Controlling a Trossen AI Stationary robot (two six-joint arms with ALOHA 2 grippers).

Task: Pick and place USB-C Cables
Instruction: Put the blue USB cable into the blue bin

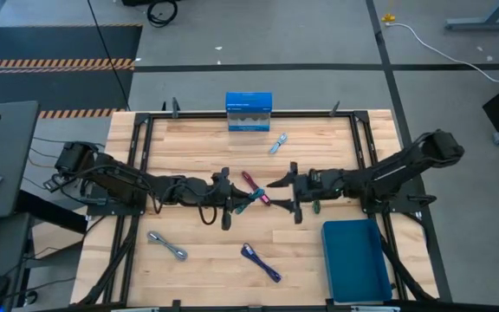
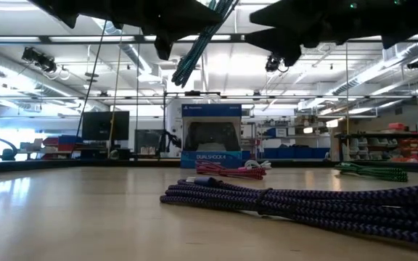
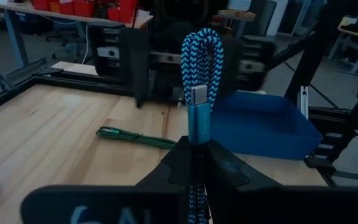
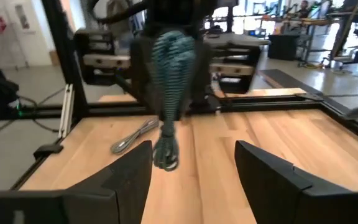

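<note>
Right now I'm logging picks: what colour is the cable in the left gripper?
Teal cable, braided teal and black; clearest in the left wrist view.

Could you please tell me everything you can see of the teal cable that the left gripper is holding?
The teal cable is a short braided cord, woven in teal and black and folded into a bundle, with a metallic teal connector sleeve. The left gripper is shut on it and holds it in the air above the table's middle, clear of the wood. The right gripper faces it, open, without touching it.
</note>
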